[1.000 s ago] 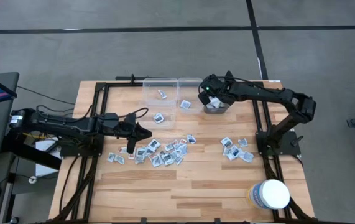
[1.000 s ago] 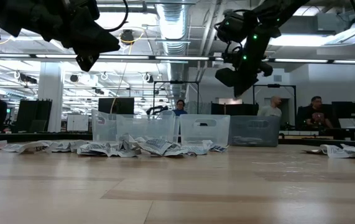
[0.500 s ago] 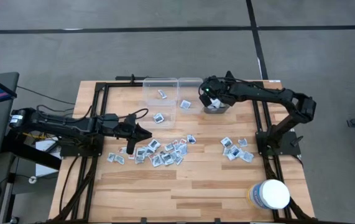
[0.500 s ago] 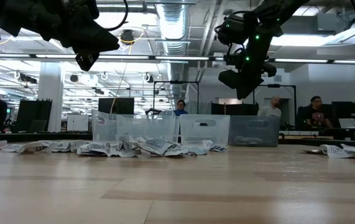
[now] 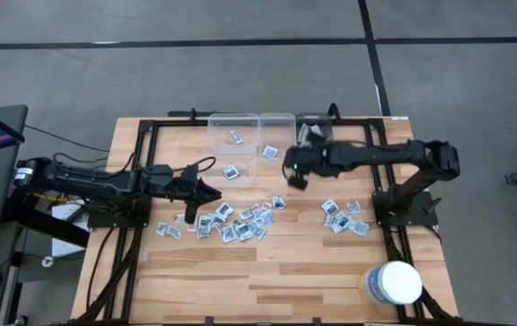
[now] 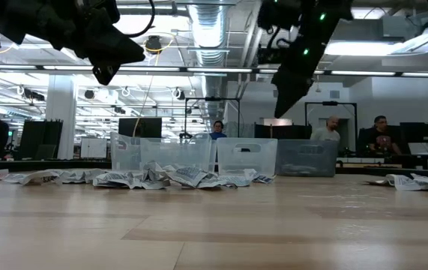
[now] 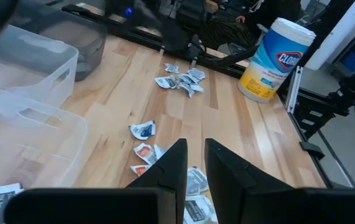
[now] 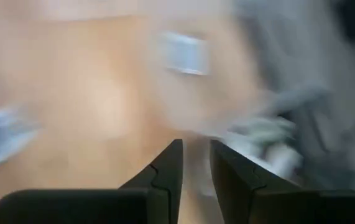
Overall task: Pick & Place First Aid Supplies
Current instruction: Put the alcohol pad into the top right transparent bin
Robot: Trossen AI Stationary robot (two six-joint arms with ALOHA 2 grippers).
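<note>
The left arm lies low and stretched rightward across the pale wooden counter [image 5: 267, 263], its left end effector [image 5: 205, 194] hanging just above the left edge of the main scatter of small flat square first aid packets [image 5: 238, 222]. In the left wrist view its 2 dark fingers [image 7: 176, 163] stand a narrow slit apart with nothing between them.

The right arm reaches leftward from its base at the right side, elbow raised, its right end effector [image 5: 296, 172] in the air beyond the scatter and near the far bins. In the right wrist view its 2 fingers [image 8: 168, 165] are slightly parted and nothing shows between them.

The packets lie in 2 groups: the large scatter at the counter's middle and a smaller cluster [image 5: 343, 217] to the right; there are too many to count exactly. 1 more packet [image 5: 231, 171] lies apart, just near of the bins.

3 clear plastic bins [image 5: 233, 122] and 1 smoky grey one stand together at the far edge, with 1 packet in each of the clear 3. 1 white round tub [image 5: 394, 282] stands at the near right corner.
</note>
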